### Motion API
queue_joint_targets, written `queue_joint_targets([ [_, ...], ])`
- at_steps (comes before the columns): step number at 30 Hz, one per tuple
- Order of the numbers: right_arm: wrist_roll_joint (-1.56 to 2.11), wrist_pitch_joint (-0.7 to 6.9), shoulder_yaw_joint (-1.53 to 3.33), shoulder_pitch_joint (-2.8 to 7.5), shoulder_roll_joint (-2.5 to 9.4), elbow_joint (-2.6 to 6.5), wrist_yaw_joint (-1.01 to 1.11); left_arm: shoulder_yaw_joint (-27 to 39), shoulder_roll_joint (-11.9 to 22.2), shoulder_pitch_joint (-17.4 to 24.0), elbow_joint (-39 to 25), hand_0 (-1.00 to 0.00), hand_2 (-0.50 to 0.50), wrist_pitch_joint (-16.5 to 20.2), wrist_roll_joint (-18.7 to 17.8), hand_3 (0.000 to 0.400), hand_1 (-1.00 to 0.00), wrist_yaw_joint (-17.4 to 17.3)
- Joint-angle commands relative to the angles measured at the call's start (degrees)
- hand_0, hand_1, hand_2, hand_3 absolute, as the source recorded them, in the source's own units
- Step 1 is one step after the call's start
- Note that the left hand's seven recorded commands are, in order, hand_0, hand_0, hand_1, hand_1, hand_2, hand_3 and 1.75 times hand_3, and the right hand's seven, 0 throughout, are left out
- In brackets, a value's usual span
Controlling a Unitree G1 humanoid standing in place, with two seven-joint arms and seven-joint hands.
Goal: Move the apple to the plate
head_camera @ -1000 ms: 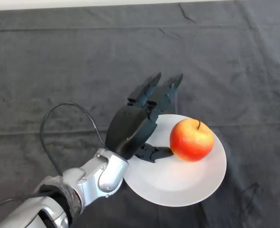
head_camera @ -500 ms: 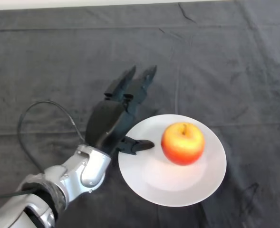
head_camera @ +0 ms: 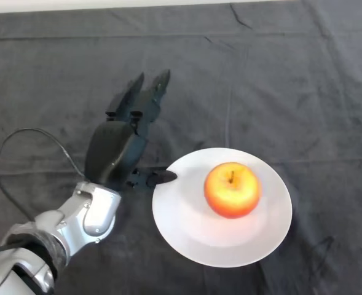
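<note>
A red and yellow apple (head_camera: 232,190) sits stem up near the middle of a round white plate (head_camera: 187,227) on the dark cloth. My left hand (head_camera: 116,150) hovers to the left of the plate, open, its fingers (head_camera: 150,101) stretched straight toward the far side of the table. The thumb tip reaches just over the plate's left rim. Nothing is in the hand, and it is clear of the apple.
A dark grey wrinkled cloth (head_camera: 291,86) covers the whole table. A pale strip (head_camera: 107,5) of the table's far edge runs along the top of the view.
My hand has drawn back to the left, away from the apple and off the plate. The apple rolled slightly left and settled near the plate's centre with its stem up.
</note>
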Motion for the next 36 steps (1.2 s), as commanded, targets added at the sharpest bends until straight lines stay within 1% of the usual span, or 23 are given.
queue_joint_targets([
  [1,0.45,-0.36,-0.36,1.65,-1.35,1.1,0.29,2.58,3.33,-0.9,2.16,0.0,0.0,-0.58,-1.79,0.0,0.0,0.97],
  [10,0.44,-0.37,-0.37,1.64,-1.35,1.12,0.3,6.48,6.53,0.29,3.28,0.0,0.0,-0.26,-3.2,0.0,0.0,1.55],
  [18,0.43,-0.37,-0.37,1.64,-1.35,1.12,0.3,10.6,10.55,2.38,4.06,0.0,0.0,-0.66,-5.26,0.0,0.0,1.74],
  [24,0.42,-0.37,-0.37,1.64,-1.35,1.12,0.31,14.35,14.78,5.4,4.64,0.0,0.0,-1.75,-7.64,0.0,0.0,1.62],
  [28,0.42,-0.37,-0.37,1.64,-1.35,1.12,0.31,17.24,17.39,7.86,5.24,0.0,0.0,-1.85,-9.57,0.0,0.0,1.81],
  [36,0.41,-0.38,-0.38,1.64,-1.35,1.11,0.31,22.25,20.95,12.18,6.38,0.0,0.0,-0.42,-12.86,0.0,0.0,2.64],
])
